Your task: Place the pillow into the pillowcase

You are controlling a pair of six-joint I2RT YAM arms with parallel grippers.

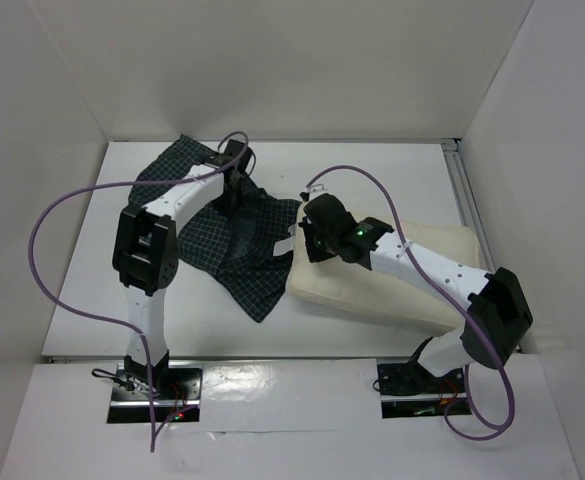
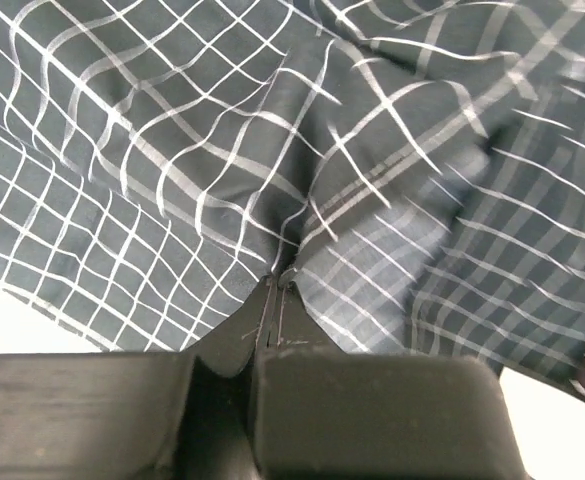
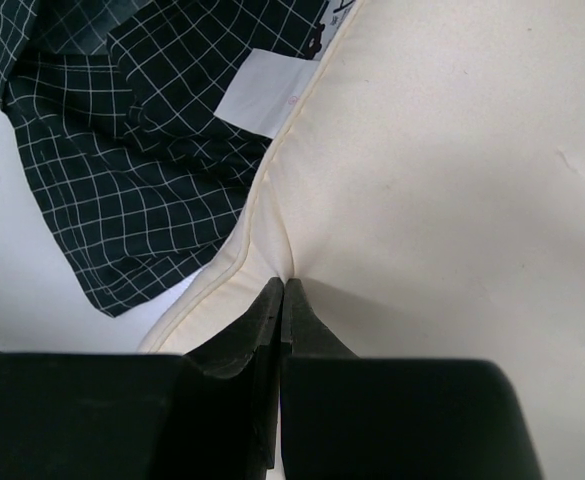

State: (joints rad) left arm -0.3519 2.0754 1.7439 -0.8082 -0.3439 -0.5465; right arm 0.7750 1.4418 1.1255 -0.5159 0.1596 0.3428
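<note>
The pillowcase (image 1: 247,250) lies on the desk (image 1: 82,300), touching the pillow (image 1: 372,290) at its left edge. The left gripper (image 2: 277,275) jaws pinch case fabric; the right gripper (image 3: 284,282) jaws pinch the pillow's seam. If the left holds both layers, the mouth will not open.

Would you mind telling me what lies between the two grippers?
In the top view, only rumpled pillowcase and the pillow at its left edge separate the left gripper from the right gripper; the white tag sits at that edge.
</note>
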